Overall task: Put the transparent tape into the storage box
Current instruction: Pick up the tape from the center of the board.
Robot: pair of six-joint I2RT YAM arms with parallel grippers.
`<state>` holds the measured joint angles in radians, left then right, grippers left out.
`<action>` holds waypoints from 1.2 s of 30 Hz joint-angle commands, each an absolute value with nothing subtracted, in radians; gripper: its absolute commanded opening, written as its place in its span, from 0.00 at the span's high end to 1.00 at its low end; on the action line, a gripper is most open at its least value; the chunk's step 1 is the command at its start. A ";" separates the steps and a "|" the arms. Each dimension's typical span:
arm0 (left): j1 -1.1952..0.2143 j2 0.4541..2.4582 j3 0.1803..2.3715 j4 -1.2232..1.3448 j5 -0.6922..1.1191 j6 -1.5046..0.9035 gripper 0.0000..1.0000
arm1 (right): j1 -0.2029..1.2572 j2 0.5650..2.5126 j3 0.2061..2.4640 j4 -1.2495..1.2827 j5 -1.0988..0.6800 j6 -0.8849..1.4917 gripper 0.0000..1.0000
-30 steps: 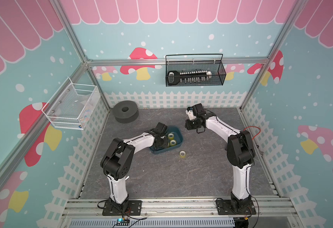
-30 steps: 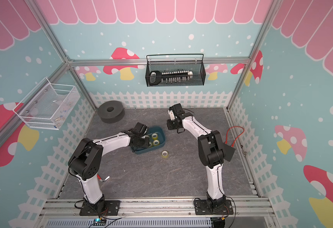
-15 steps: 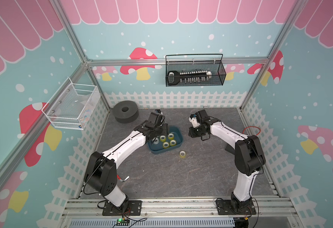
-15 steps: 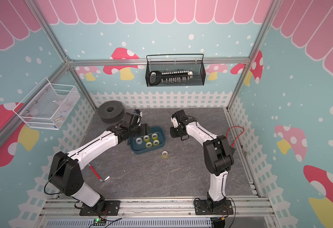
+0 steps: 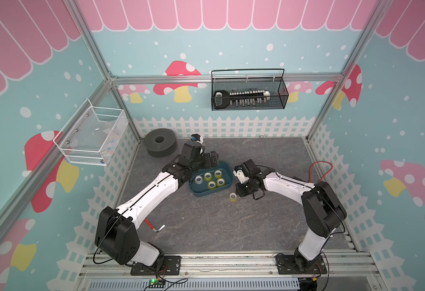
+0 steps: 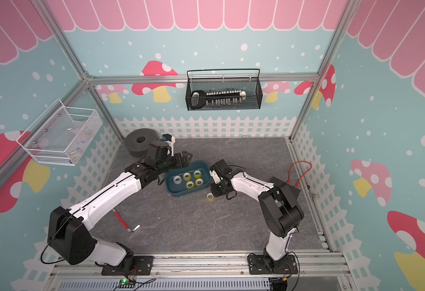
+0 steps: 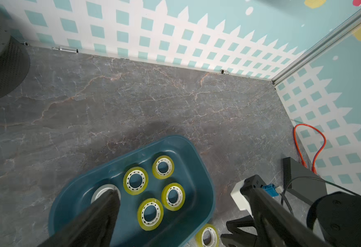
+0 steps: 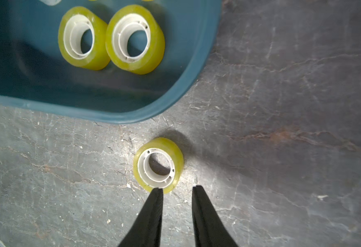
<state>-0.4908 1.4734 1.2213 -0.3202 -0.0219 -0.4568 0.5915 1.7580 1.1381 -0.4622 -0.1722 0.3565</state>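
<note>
In both top views the storage box (image 5: pixel 227 169) (image 6: pixel 204 166) is being shown near the middle of the grey surface, somewhat toward its back edge. Five tape rolls (image 5: pixel 211 179) are being kept inside it, four yellowish and one paler. A loose tape roll (image 5: pixel 233 197) (image 6: pixel 210 197) is being left outside, flat on the surface, just beside the box corner that faces the front and right edges. The left gripper (image 5: pixel 212 159) (image 6: pixel 185 158) is being held over the box's back rim. The right gripper (image 5: pixel 241 192) (image 6: pixel 215 192) is being pointed down just beside the loose tape roll, on the side toward the right edge. A dark foam ring (image 5: pixel 159 146) is being kept in the back left corner. In the left wrist view the left gripper (image 7: pixel 181 187) is being held over the box (image 7: pixel 204 169) with its jaws spread wide and nothing gripped. In the right wrist view the right gripper (image 8: pixel 177 189) is being held with its jaws only narrowly apart and nothing between them. One fingertip (image 8: pixel 157 196) is being shown overlapping the near edge of the loose tape roll (image 8: pixel 176 157), and whether they are touching cannot be told. The roll is being kept near the box's rim (image 8: pixel 175 102) but apart from it.
</note>
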 commanded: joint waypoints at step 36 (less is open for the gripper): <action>-0.501 1.436 1.180 -0.303 -0.007 -0.463 0.01 | 0.667 1.839 1.055 -0.331 -0.073 0.394 0.78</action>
<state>-0.4992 1.4601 1.1931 -0.3164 -0.0071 -0.4644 0.6563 1.8202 1.0687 -0.3279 -0.0853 0.3851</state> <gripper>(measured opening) 0.989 0.242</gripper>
